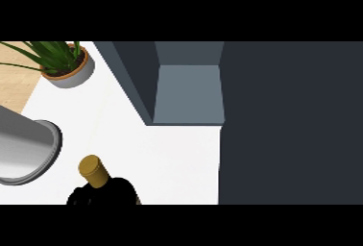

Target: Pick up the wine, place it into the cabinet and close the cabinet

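The wine bottle (102, 185) stands at the near edge of the white desk (170, 158), its gold cap (92, 169) tilted toward the far left. A grey cylindrical object stands on the left just beside it; no robot hand shows, so I cannot tell any grasp. Bare desk lies between the bottle and the open cabinet (188, 93) farther off, whose dark door (291, 120) fills the right side. A potted plant (64, 62) sits at the far left.
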{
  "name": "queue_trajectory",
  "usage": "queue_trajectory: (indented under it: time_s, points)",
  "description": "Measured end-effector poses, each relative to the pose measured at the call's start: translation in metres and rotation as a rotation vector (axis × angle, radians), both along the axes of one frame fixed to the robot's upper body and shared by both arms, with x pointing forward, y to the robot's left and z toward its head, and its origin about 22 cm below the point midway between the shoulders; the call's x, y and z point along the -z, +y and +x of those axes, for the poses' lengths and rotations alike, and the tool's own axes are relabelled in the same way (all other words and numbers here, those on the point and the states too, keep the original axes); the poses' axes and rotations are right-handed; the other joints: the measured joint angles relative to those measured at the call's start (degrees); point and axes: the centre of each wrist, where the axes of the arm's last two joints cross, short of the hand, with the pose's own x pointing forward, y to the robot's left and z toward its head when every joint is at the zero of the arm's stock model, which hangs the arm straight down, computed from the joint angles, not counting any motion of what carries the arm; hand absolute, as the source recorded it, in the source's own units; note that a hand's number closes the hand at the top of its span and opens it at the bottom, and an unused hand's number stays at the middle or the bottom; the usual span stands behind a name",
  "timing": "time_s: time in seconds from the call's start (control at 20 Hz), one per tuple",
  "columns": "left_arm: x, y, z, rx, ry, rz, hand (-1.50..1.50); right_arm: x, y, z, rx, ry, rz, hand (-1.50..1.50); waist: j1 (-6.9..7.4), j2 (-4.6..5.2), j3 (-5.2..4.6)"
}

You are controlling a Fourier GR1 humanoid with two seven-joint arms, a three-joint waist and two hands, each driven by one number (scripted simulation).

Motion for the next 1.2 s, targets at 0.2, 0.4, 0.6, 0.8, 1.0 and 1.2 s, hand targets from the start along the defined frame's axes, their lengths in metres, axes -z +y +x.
queue_trajectory:
  time_s: [0.2,0.4,0.6,0.8,1.0,1.2]
  points:
    - [-0.033,-0.015,0.004,0.016,-0.020,-0.004,1.50,0.002,-0.001,0.000,0.000,0.004,0.000,-1.50,-0.03,0.03,-0.03]
    - [-0.068,-0.028,0.011,0.030,-0.038,-0.006,1.50,0.008,0.003,-0.001,-0.004,0.015,0.002,-1.50,-0.08,0.04,-0.04]
    - [-0.097,-0.045,0.030,0.015,-0.069,0.004,1.50,0.003,-0.001,0.000,-0.004,0.011,-0.002,-1.50,-0.20,0.06,-0.06]
    - [-0.116,-0.056,0.044,0.011,-0.078,-0.010,1.50,0.004,0.001,-0.002,-0.005,0.013,0.000,-1.50,-0.26,0.08,-0.05]
    - [-0.136,-0.077,0.060,0.017,-0.069,-0.011,1.50,0.004,0.000,-0.004,-0.003,0.014,0.004,-1.50,-0.37,0.09,-0.06]
    - [-0.150,-0.096,0.084,0.011,-0.083,0.011,1.50,0.004,0.004,0.002,-0.004,0.016,-0.001,-1.50,-0.44,0.11,-0.07]
